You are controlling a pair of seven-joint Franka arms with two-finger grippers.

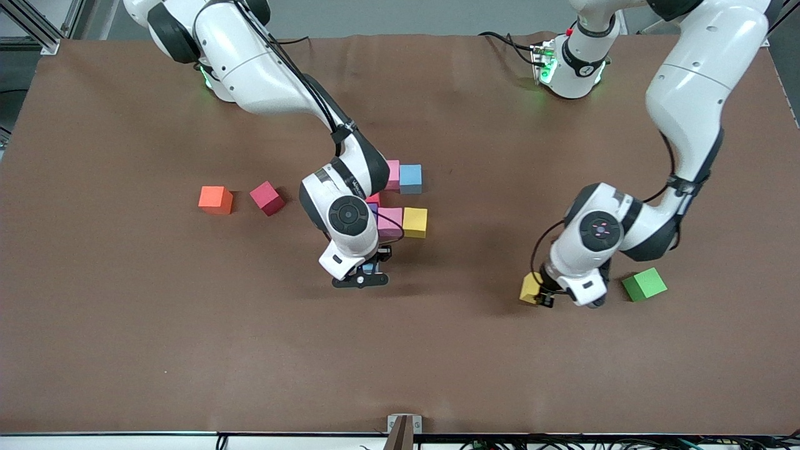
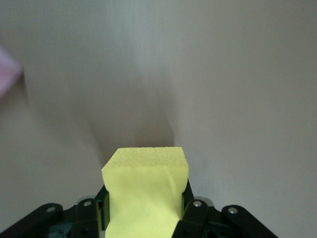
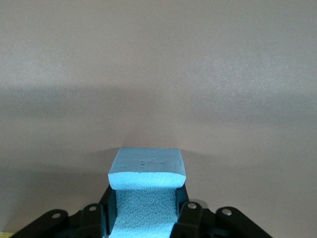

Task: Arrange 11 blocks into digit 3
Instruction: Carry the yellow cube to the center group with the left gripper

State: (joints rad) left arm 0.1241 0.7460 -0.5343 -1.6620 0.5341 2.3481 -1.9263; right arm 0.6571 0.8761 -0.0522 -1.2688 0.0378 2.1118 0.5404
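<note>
Yellow cube (image 1: 530,288) sits clamped in my left gripper (image 1: 545,295), low over bare table (image 1: 125,325), green cube (image 1: 644,284) just beside. My right gripper (image 1: 369,270) pinches a blue cube (image 1: 369,268) near the pink (image 1: 390,221), yellow (image 1: 415,222) and blue (image 1: 410,178) cluster; red (image 1: 267,198) and orange (image 1: 215,200) cubes lie apart.

Left wrist: fingers (image 2: 194,213) squeezing yellow foam (image 2: 144,191).

Right wrist: fingers (image 3: 190,215) squeezing blue foam (image 3: 145,193).
</note>
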